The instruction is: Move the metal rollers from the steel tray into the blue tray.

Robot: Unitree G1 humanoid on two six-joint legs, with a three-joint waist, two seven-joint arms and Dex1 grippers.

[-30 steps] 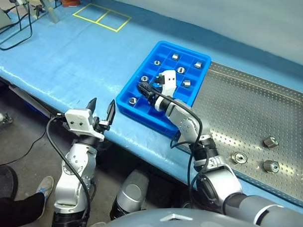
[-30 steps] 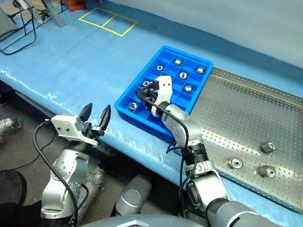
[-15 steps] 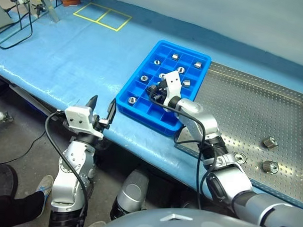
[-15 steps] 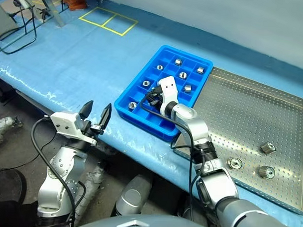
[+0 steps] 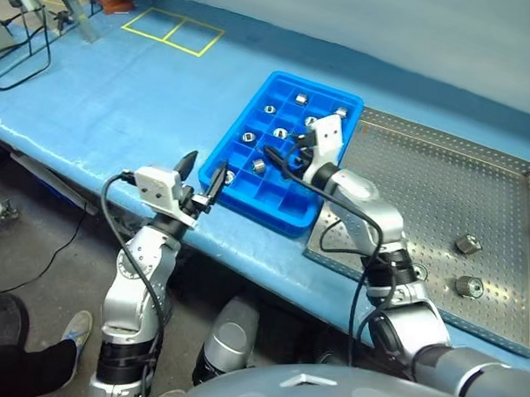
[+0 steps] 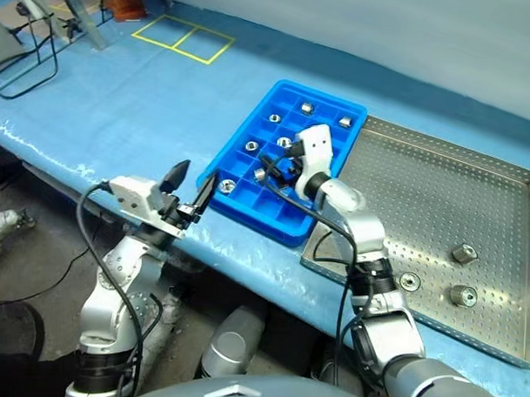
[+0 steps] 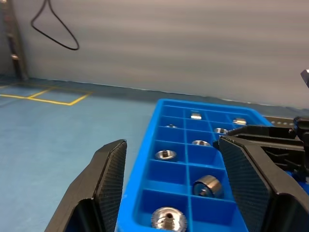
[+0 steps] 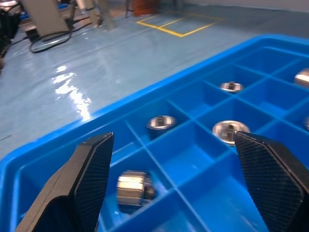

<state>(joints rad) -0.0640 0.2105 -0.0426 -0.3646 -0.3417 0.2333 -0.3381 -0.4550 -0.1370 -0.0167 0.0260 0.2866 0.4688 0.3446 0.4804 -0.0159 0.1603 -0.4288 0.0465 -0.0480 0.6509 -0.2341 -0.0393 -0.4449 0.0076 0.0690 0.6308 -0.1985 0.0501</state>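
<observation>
Your right gripper [image 8: 169, 179] is now hanging over the blue plastic grid tray [image 5: 244, 197] with its two black fingers spread wide and nothing between them; a second ago it was pinched shut lower over the tray's near cells. A shiny silver metal roller [image 8: 133, 189] is lying on its side in a cell just below those fingers, so you are most likely looking at a finished drop. The arm has also swung from the tray's near-left cells toward the tray's edge beside the grey perforated steel tray [image 5: 490, 169].

Your left gripper [image 5: 201, 176] is hovering at the blue tray's near-left corner, fingers spread and empty, and has drifted closer to that corner.

Roughly eight rollers are sitting in the blue tray's cells. Three more rollers [image 5: 468, 286] are waiting on the steel tray, well away from the blue tray, near that steel tray's front-right corner.

Between the blue tray and those three, the steel sheet is lying bare, giving you open room to sweep across. You are only crossing the blue tray's raised rim and the steel tray's low rim, so keep the fingertips above both.
</observation>
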